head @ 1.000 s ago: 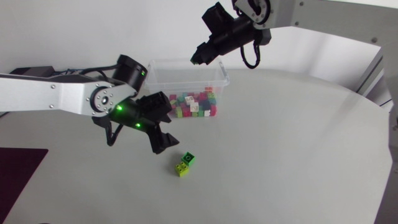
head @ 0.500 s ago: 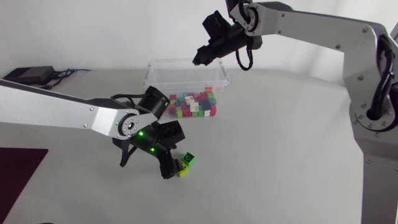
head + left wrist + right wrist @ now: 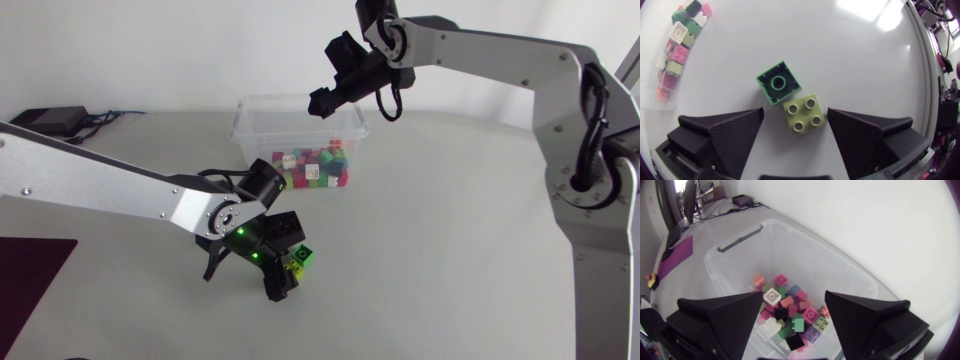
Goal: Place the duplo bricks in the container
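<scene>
Two duplo bricks lie touching on the table: a light green brick (image 3: 804,114) and a dark green brick (image 3: 779,82). My left gripper (image 3: 795,116) stands open, low over the table, with the light green brick between its fingers and the dark green one just ahead. In the head view the left gripper (image 3: 288,270) covers part of the light green brick (image 3: 296,267). The clear plastic container (image 3: 246,112) at the back holds several small coloured bricks (image 3: 315,168). My right gripper (image 3: 325,98) hangs open above the container (image 3: 805,245), with nothing between its fingers (image 3: 742,310).
A dark purple mat (image 3: 25,275) lies at the table's left front edge. The container's coloured bricks (image 3: 680,30) show beyond the left gripper's side. My right arm (image 3: 500,50) arches in from the right front.
My left gripper has come forward and down onto the two green bricks and narrowed a little around the light green one. The right gripper's fingers have opened above the container.
</scene>
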